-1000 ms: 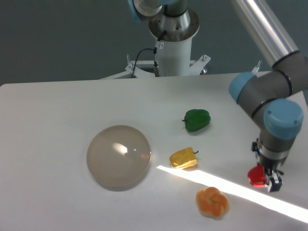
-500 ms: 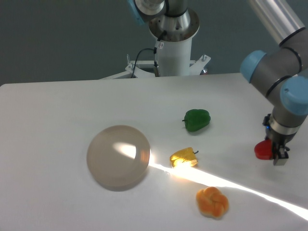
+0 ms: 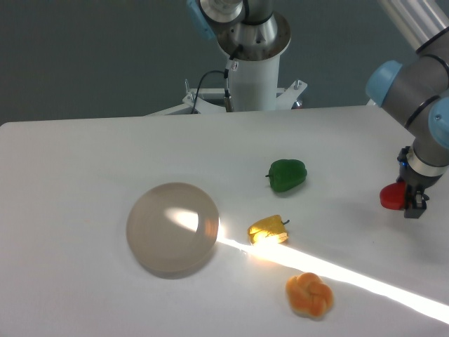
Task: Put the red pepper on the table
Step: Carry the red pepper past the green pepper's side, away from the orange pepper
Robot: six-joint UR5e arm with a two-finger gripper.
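A dull grey-teal floor [image 3: 91, 56] fills the whole backdrop, plain and evenly lit. In front of it lies a white matte worktop [image 3: 84, 168] with a rounded far-left corner. A bright band of light [image 3: 351, 281] slants across the worktop from near its middle down toward the lower right edge, sharp-edged and far brighter than the soft light elsewhere. Faint shadows fall on the white surface. No window shows.
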